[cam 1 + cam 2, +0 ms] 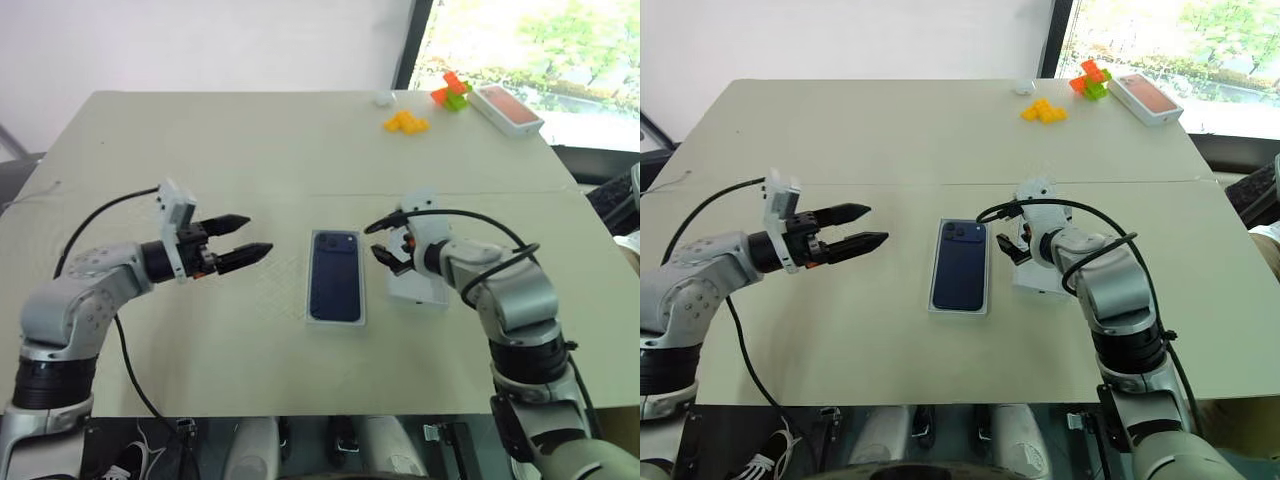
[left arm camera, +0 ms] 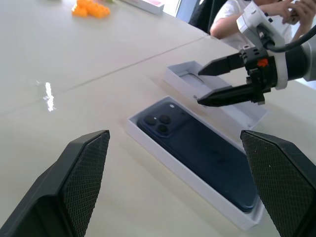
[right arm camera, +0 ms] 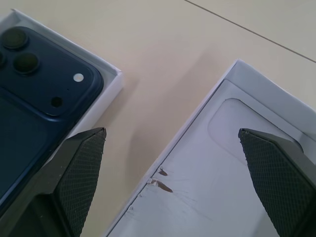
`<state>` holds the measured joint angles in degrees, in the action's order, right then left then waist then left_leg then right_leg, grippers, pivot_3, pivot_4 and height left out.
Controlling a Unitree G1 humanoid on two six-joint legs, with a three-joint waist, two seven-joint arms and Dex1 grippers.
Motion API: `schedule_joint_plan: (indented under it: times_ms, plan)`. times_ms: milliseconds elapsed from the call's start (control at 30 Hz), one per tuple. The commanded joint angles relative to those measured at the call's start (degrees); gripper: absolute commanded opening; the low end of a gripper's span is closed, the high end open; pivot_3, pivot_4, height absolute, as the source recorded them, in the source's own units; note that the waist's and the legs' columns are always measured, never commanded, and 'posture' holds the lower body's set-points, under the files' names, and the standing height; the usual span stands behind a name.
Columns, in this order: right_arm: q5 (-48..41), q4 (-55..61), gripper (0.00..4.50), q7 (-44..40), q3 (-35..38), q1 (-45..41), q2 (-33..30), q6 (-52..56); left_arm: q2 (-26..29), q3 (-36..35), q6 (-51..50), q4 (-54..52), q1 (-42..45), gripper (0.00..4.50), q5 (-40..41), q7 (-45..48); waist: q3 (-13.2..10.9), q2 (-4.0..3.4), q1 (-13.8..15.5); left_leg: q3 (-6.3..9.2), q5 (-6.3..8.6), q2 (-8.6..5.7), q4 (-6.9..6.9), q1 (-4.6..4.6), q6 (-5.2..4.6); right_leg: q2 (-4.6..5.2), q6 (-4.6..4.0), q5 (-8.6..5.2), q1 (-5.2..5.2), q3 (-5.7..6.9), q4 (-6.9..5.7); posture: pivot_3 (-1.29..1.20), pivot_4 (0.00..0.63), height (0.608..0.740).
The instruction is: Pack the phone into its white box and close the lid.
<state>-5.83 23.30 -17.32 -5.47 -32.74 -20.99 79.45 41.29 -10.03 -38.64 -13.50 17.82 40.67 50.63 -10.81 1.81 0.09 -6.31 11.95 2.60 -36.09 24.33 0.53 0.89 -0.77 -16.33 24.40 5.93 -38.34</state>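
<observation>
The dark blue phone (image 1: 335, 275) lies back up inside the white box (image 1: 309, 290) at the middle of the table, camera cluster at its far end. Just to its right a shallow white cover with low walls, which I take for the lid (image 1: 416, 293), lies open side up and shows a rounded recess inside. My right gripper (image 1: 376, 240) hangs open above the gap between box and lid, holding nothing. Left of the box, my left gripper (image 1: 258, 233) is open and level, pointing toward the phone (image 2: 207, 148), clear of it. The left wrist view also shows the right gripper (image 2: 199, 87) over the lid (image 2: 185, 79).
At the far right corner stand a box with a red-orange top (image 1: 506, 108), orange blocks (image 1: 405, 122), red and green blocks (image 1: 452, 92) and a small white object (image 1: 384, 97). A seam crosses the table behind the box. A person (image 2: 232, 17) sits beyond the right edge.
</observation>
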Motion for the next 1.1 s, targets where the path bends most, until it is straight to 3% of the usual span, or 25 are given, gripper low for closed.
schedule_joint_plan:
  times_ms: [33,133,233,467,667,800,967,1100]
  plan:
    - [0.89,0.64,4.5,2.28,-1.02,-0.57,0.46,-0.59,1.29,-1.48,3.8,-1.81,-0.97,4.47,-1.84,1.39,0.0,0.0,-0.02,0.0,0.0,0.0,-0.01,0.04,0.0,0.0,0.0,0.0,0.03,0.0,0.01,0.0,0.15,0.737]
    - [1.06,-0.23,4.5,3.5,-1.85,0.1,0.57,-1.41,1.11,-1.72,3.71,-1.98,-1.06,4.47,-1.66,0.84,0.0,0.0,0.06,-0.01,0.01,0.0,-0.03,0.07,-0.02,0.0,0.05,-0.02,0.05,0.0,0.01,0.0,0.15,0.737]
    - [1.15,-1.25,3.65,4.54,-1.88,1.34,0.9,-1.23,0.5,-1.7,3.57,-2.71,-0.95,4.5,-1.4,-0.34,0.0,0.01,0.11,-0.01,0.01,0.0,-0.05,0.06,-0.02,-0.01,0.06,-0.02,0.04,0.0,0.01,0.0,0.15,0.737]
    - [0.81,-1.73,0.12,6.15,-1.6,4.07,2.23,-0.93,0.38,-1.79,2.44,-2.71,-0.04,4.5,-0.44,-1.58,0.03,0.05,-0.03,-0.01,0.01,0.01,-0.05,0.05,-0.02,-0.03,0.08,-0.02,0.04,0.0,0.01,0.0,0.15,0.737]
    - [2.43,-4.26,0.05,7.92,1.29,0.52,1.41,-6.38,0.16,-1.9,1.21,-2.03,0.4,4.5,0.04,-2.17,0.02,0.04,-0.86,-0.01,0.01,0.03,-0.04,0.05,-0.02,-0.06,0.09,-0.02,0.04,0.0,0.01,0.0,0.15,0.737]
    - [-5.13,-2.14,0.05,3.25,6.45,-5.8,7.63,-6.94,0.01,-2.11,1.26,-0.88,0.58,4.5,-0.36,-2.71,0.0,0.0,-1.16,-0.02,0.0,0.05,-0.02,0.06,-0.02,-0.1,0.09,-0.02,0.07,-0.02,0.0,0.0,0.15,0.737]
    - [-17.3,-3.31,0.05,-0.83,22.12,-14.24,21.21,4.97,0.24,-2.38,1.08,1.38,1.2,4.5,-0.45,-2.67,0.01,0.01,-0.99,0.01,-0.02,0.22,0.04,-0.01,0.02,-0.27,0.06,0.0,0.08,0.0,-0.14,0.0,0.15,0.737]
    - [-24.9,-7.69,0.05,1.61,40.82,-22.17,35.86,12.54,0.16,-4.14,2.36,2.02,1.07,4.5,-0.54,-3.25,-0.01,-0.02,-0.85,0.01,-0.02,0.13,-0.04,0.06,0.03,-0.1,-0.18,0.13,0.07,0.01,-0.14,0.0,0.15,0.737]
